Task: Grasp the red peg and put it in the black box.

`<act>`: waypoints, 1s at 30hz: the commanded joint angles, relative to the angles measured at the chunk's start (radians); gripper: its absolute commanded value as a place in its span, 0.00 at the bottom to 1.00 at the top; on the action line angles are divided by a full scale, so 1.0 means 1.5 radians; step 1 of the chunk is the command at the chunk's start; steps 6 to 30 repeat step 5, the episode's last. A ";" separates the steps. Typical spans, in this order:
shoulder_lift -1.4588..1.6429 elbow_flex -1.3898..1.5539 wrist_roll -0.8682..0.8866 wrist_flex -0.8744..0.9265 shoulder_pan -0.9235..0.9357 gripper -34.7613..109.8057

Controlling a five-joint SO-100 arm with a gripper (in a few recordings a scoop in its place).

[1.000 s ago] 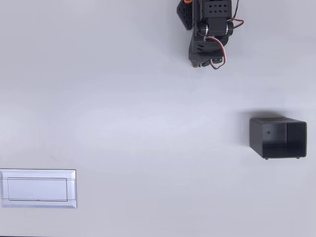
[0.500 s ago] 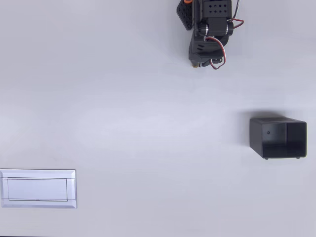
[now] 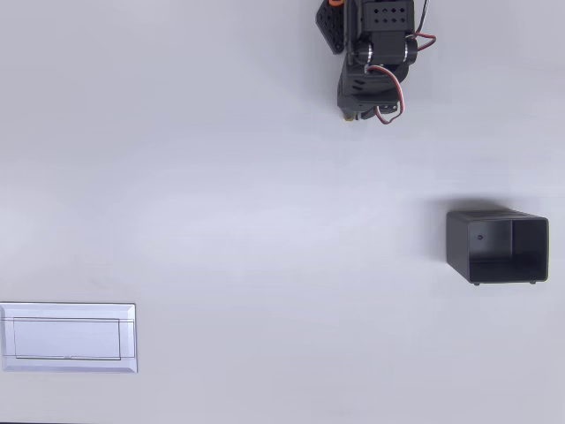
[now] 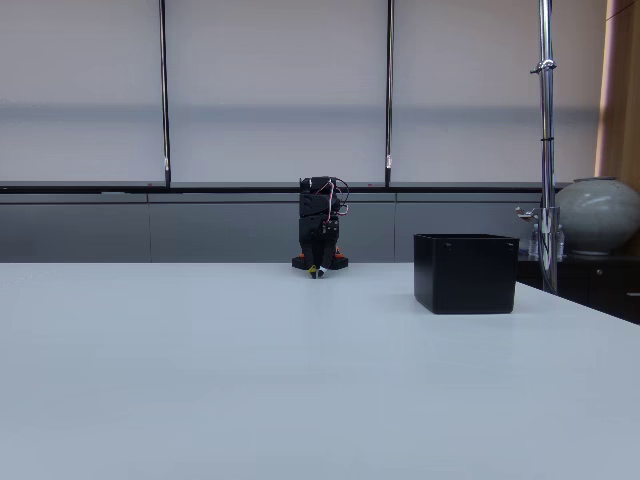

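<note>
The arm (image 3: 375, 62) sits folded at the table's (image 3: 229, 212) far edge, its gripper (image 4: 317, 271) tucked low (grip state unclear); the box (image 3: 496, 246) stands well apart, the tray (image 3: 68, 337) opposite.

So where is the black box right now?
In the overhead view the black box sits on the white table near the right edge, below the folded robot arm. In the fixed view it stands right of the arm.

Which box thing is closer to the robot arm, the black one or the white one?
The black box, at the overhead view's right. The flat white tray sits far off at the lower left.
</note>
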 commanded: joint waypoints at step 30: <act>-0.026 0.007 -0.005 0.020 -0.006 0.24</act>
